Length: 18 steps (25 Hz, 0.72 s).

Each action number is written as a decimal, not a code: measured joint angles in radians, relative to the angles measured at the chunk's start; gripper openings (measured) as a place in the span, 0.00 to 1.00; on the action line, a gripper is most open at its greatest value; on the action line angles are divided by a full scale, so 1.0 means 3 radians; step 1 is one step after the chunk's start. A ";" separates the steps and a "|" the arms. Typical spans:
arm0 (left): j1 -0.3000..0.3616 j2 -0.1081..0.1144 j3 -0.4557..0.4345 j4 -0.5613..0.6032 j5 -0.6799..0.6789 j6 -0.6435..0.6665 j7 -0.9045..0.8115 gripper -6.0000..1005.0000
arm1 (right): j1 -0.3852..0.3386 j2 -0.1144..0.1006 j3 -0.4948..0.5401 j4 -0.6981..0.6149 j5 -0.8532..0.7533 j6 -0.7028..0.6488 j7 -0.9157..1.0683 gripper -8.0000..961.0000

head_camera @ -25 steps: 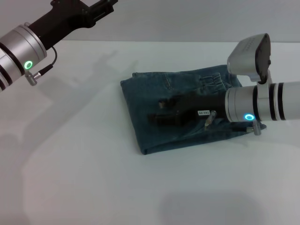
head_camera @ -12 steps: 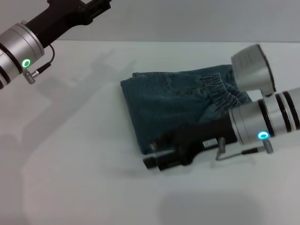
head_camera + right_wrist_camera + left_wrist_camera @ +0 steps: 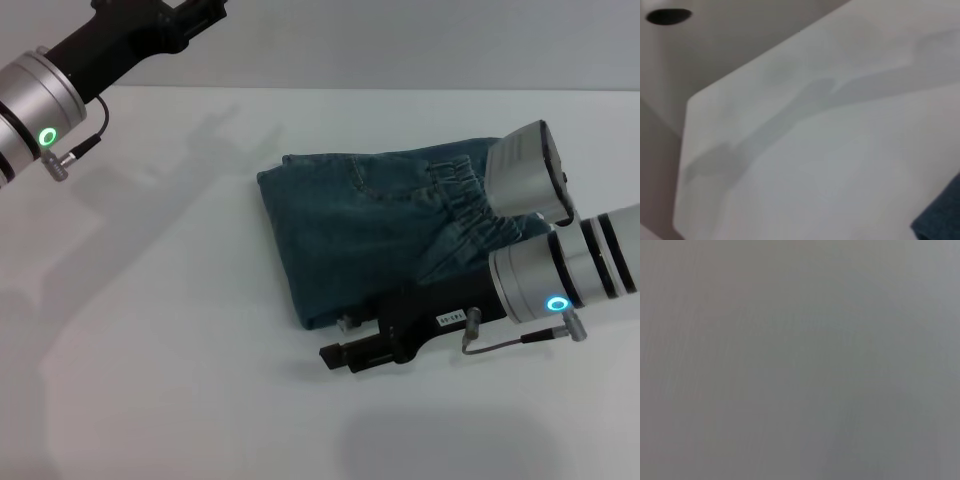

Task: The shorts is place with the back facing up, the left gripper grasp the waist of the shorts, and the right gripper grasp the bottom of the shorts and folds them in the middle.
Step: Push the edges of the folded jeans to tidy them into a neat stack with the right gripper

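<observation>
The shorts (image 3: 360, 235) lie folded in half on the white table (image 3: 150, 380), a blue denim rectangle. The ruched waist of the shorts (image 3: 478, 205) lies on top at the right end, and the fold runs along the left end. The leg hems are hidden. My right gripper (image 3: 338, 340) is open and empty, low over the table just off the near edge of the shorts. My left gripper (image 3: 195, 15) is raised high at the far left, away from the shorts, with its tips cut off by the frame edge. A denim corner (image 3: 942, 220) shows in the right wrist view.
The right wrist view shows the table's far corner (image 3: 690, 100) and a dark hole (image 3: 667, 16) in the wall beyond it. The left wrist view shows only plain grey. Bare white table lies left of and in front of the shorts.
My right gripper has come off the top of the folded shorts and moved toward me, past their near edge. The left arm has barely moved. The shorts stay folded.
</observation>
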 joint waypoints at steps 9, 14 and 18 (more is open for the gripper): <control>0.0042 -0.0006 0.0002 0.0000 0.0000 0.0043 -0.0037 0.84 | 0.0032 0.0006 -0.0011 0.0004 0.0015 0.0171 0.0006 0.67; 0.0100 -0.0009 0.0017 0.0000 -0.0085 0.0049 -0.0037 0.84 | 0.0083 0.0006 -0.0010 0.0003 0.0009 0.0286 0.0046 0.67; 0.0128 -0.0007 0.0024 0.0000 -0.0139 0.0092 -0.0023 0.84 | 0.0109 0.0006 -0.0009 -0.0004 0.0001 0.0420 0.0074 0.67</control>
